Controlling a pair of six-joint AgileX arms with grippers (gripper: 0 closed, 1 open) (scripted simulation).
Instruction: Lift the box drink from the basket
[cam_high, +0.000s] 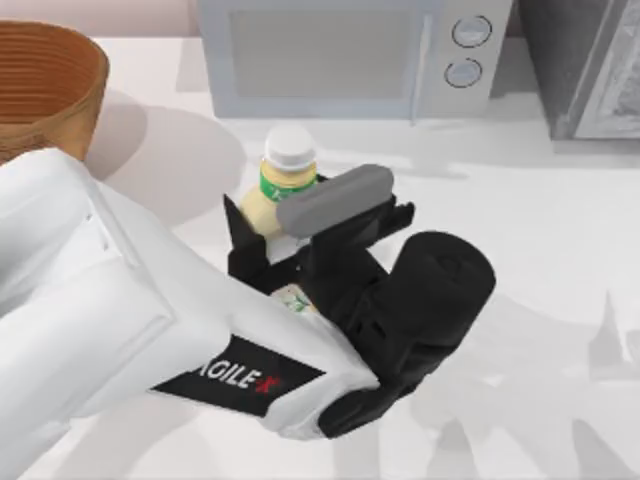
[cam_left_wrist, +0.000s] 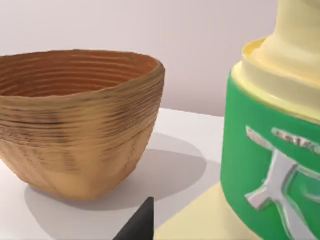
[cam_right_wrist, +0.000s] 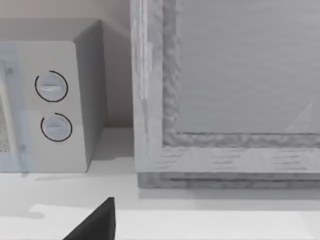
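The box drink (cam_high: 287, 172), pale yellow with a white cap and a green-and-white label, is held up over the table's middle, in front of the microwave. My left gripper (cam_high: 290, 225) is shut on its body, black fingers on either side. In the left wrist view the box drink (cam_left_wrist: 270, 165) looms close, with one dark fingertip (cam_left_wrist: 140, 225) below it. The wicker basket (cam_high: 45, 85) stands at the back left, apart from the drink; its ribbed inside (cam_left_wrist: 75, 75) looks empty. My right gripper (cam_right_wrist: 95, 225) faces the back right corner.
A grey microwave (cam_high: 340, 55) stands at the back centre, its two dials (cam_right_wrist: 52, 105) seen from the right wrist. A grey cabinet (cam_high: 590, 65) fills the back right corner. Bare white table lies to the right of the left arm.
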